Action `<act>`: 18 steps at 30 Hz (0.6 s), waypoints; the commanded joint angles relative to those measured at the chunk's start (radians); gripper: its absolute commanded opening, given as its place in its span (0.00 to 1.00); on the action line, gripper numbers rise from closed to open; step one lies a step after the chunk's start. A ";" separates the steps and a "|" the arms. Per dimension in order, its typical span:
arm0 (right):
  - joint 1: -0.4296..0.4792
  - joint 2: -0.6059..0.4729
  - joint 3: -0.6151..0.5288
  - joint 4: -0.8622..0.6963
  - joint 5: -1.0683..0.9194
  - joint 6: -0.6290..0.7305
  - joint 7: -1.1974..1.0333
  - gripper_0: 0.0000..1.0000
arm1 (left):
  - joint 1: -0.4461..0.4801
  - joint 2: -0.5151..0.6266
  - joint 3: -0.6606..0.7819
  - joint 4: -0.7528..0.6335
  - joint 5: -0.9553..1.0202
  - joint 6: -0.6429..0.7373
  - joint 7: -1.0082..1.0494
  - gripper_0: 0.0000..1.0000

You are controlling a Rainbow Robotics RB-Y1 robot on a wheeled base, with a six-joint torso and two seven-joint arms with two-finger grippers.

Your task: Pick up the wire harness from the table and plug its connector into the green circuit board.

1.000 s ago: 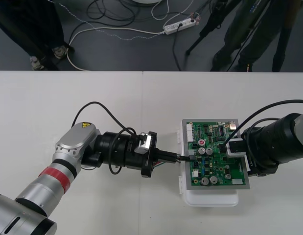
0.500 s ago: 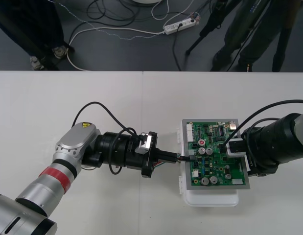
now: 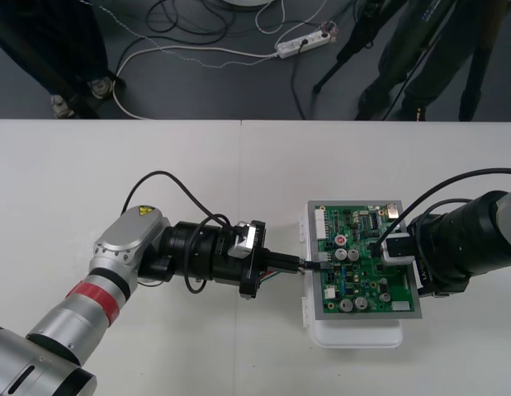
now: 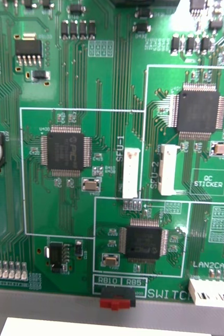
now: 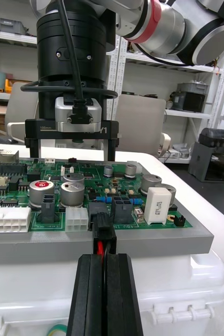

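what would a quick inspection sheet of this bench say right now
surface: plain light table
job's things: green circuit board on white base; wire harness with its plug at the board's edge connector, seating unclear
clutter: nothing seen
grippers: left pincer shut on the harness at the board's left edge; right pincer open, over the board's right side
cables: black cable looping over the left arm; cords and power strip on the floor
surroundings: dark floor beyond the far edge

Glossy green circuit board (image 3: pixel 360 247); glossy white plastic base (image 3: pixel 354 334).
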 commanded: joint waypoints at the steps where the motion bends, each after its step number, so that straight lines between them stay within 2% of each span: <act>1: -0.028 0.015 0.014 -0.033 0.004 -0.005 -0.037 1.00 | -0.031 -0.045 -0.024 -0.053 0.019 0.035 -0.040 0.00; 18: -0.028 0.015 0.014 -0.033 0.004 -0.005 -0.034 1.00 | -0.021 -0.046 -0.022 -0.056 0.012 0.046 -0.074 0.00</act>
